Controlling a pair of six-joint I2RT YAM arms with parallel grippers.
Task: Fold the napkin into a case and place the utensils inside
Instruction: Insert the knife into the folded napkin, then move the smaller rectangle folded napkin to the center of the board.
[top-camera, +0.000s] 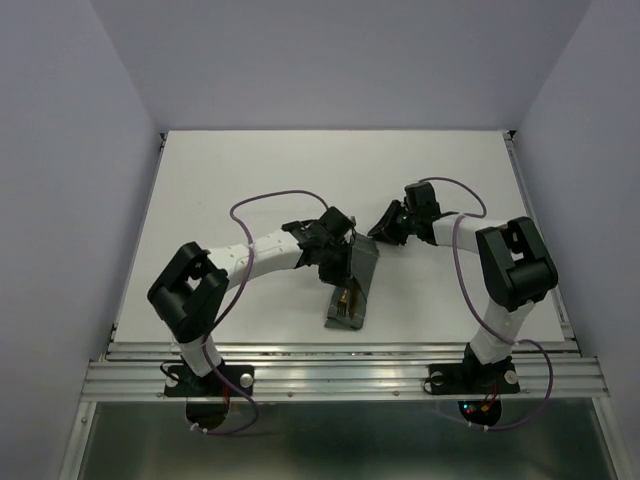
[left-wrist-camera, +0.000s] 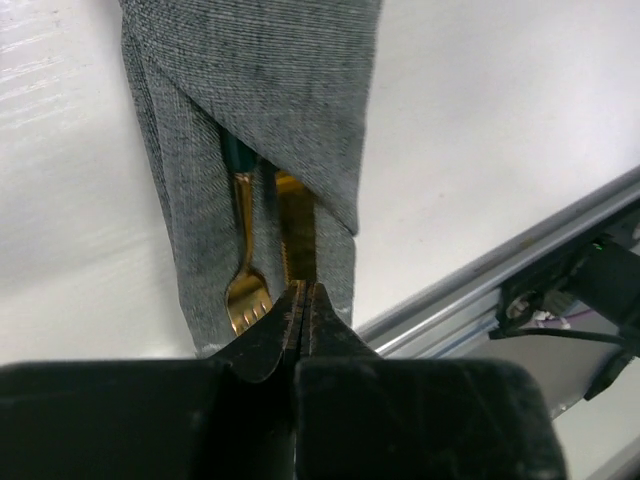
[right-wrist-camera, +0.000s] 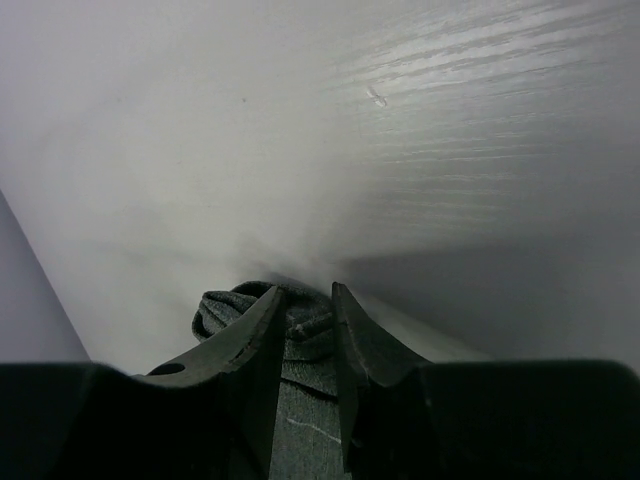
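Observation:
The napkin (top-camera: 358, 270) lies mid-table, folded into a narrow grey-green case (left-wrist-camera: 260, 90). At its open end lie two gold utensils (top-camera: 346, 298), a fork (left-wrist-camera: 247, 290) and a flat piece (left-wrist-camera: 296, 225). My left gripper (left-wrist-camera: 305, 285) is shut, its tips right at the end of the flat gold piece; I cannot tell whether that piece is pinched. In the top view the left gripper (top-camera: 340, 272) hangs over the case. My right gripper (right-wrist-camera: 305, 290) is partly open around a bunched fold of the napkin (right-wrist-camera: 222, 308) at the case's far end (top-camera: 372, 240).
The metal rail (top-camera: 340, 365) of the table's near edge runs just beyond the case's open end, and shows in the left wrist view as the rail (left-wrist-camera: 480, 280). White tabletop (top-camera: 230, 170) surrounds the cloth. Purple cables loop over both arms.

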